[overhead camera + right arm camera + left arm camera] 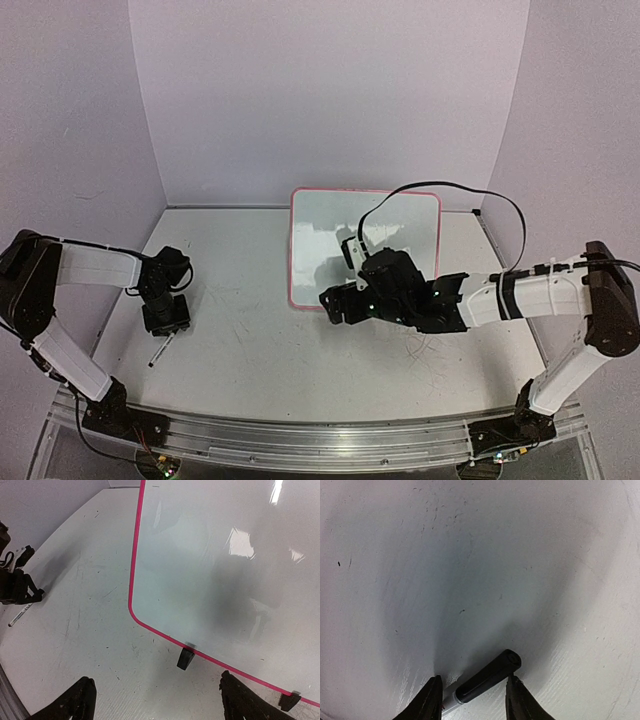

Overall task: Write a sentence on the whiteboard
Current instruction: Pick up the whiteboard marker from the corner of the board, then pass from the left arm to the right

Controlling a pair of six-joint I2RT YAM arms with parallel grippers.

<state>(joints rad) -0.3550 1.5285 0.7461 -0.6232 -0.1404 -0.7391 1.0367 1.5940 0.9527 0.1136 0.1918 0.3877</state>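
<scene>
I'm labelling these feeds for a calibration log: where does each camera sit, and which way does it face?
Top external: above and behind the bases, looking down on both arms and the whiteboard.
Left wrist: looks down at the marker, framed by the open left hand.
Right wrist: faces the whiteboard's near corner past the open right hand.
Shared: all three show the marker.
</scene>
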